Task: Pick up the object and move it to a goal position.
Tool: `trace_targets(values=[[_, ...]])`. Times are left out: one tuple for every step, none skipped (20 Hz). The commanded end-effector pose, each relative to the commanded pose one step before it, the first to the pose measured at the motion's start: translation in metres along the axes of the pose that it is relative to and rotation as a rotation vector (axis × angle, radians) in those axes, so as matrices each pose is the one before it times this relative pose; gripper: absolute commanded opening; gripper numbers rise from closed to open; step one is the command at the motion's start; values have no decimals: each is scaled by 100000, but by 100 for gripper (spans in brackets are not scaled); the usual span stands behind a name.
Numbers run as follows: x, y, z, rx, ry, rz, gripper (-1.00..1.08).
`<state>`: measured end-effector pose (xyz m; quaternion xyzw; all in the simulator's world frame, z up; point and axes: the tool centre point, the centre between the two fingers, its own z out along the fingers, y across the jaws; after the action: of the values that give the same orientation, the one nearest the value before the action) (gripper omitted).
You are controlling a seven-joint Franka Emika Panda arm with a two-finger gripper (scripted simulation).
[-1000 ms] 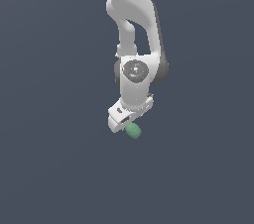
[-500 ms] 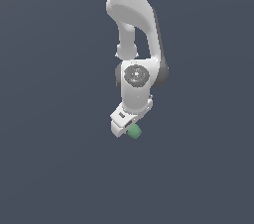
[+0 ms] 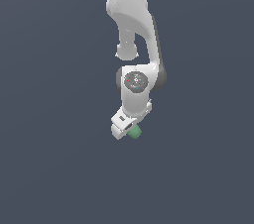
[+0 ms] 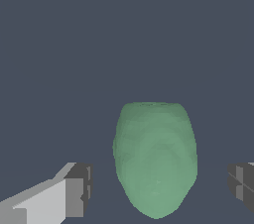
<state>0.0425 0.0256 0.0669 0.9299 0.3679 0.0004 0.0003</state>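
The object (image 4: 156,156) is a small matte green egg-shaped lump lying on the dark grey floor. In the wrist view it sits between my two dark fingertips (image 4: 79,188), with a clear gap on each side. My gripper (image 4: 159,188) is open around it and touches nothing. In the exterior view the white hand covers most of the object (image 3: 134,132), so only a green corner shows below the gripper (image 3: 129,129). No marker for a goal position shows in either view.
The white arm (image 3: 131,29) reaches down from the top of the exterior view. Around it lies only the plain dark grey ground (image 3: 54,158).
The hand has come down over the object, which now shows less green beside the gripper. The object itself has stayed in place.
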Motion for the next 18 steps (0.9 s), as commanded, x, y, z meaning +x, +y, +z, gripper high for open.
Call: trace_targets(values=[[-62,-68,1427,82,-73,-146,100],[-3,-9,436,-2,7,-48,100],[8,-7,349,-2,8,-48,100],[0,20,267,0,0,0,100],[13,24,180,0,0,0,100],[26,27,93,0,0,0,100],[33,27,14,0,0,0,100],[15,11,-10,0,0,0,100],[0,0,0,0,0,0,-100],[0,0,0,0,0,0,-100],[0,0,0,0,0,0,-100],[0,0,0,0,0,0,-100],[0,0,0,0,0,0,-100],[0,0,0,0,0,0,-100],[0,0,0,0,0,0,-100],[0,0,0,0,0,0,-100],[0,0,0,0,0,0,-100],[0,0,0,0,0,0,-100]])
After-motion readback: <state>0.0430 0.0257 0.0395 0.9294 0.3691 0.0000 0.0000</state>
